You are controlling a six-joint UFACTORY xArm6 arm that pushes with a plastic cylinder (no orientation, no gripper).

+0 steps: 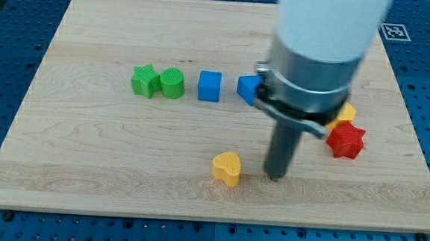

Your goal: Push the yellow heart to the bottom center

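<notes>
The yellow heart lies on the wooden board a little right of centre, near the view's bottom. My tip rests on the board just to the heart's right, a small gap apart from it. The rod hangs from the large grey and white arm body that fills the view's upper right.
A row sits across the middle: a green star, a green cylinder, a blue cube and a blue block partly hidden by the arm. A red star and a part-hidden yellow block lie at the right.
</notes>
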